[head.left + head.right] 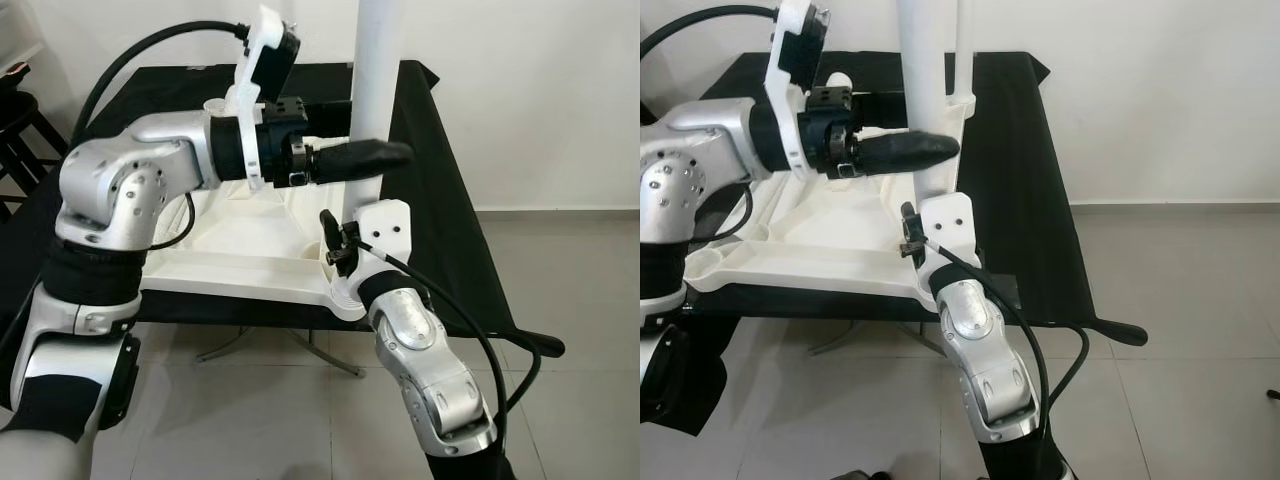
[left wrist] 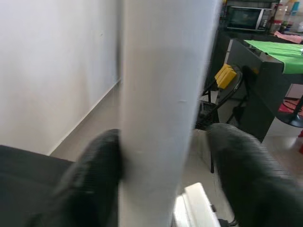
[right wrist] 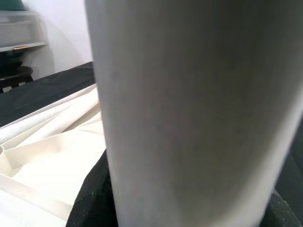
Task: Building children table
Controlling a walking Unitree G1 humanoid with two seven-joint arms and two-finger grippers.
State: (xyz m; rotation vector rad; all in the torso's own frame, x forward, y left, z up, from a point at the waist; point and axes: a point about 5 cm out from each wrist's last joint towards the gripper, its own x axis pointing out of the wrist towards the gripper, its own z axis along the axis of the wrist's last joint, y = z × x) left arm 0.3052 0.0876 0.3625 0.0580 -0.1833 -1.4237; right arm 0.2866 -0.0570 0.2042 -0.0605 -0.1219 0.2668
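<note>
A white table top [image 1: 230, 262] lies upside down on a table with a black cloth [image 1: 440, 200]. A white table leg [image 1: 375, 70] stands upright at the top's near right corner. My left gripper [image 1: 385, 155] reaches across from the left and straddles the leg at mid height. In the left wrist view one finger [image 2: 94, 165] touches the leg [image 2: 161, 109], while the other finger [image 2: 246, 170] stands a narrow gap off it. My right gripper [image 1: 338, 250] is low on the leg near its base, shut on it; its dark fingers [image 3: 90, 198] hug the leg [image 3: 189, 104].
A second white leg [image 1: 966, 50] stands behind the first at the far right corner. A white wall closes the back, and grey tiled floor [image 1: 570, 290] lies to the right. Dark stools [image 1: 15, 130] stand at the far left.
</note>
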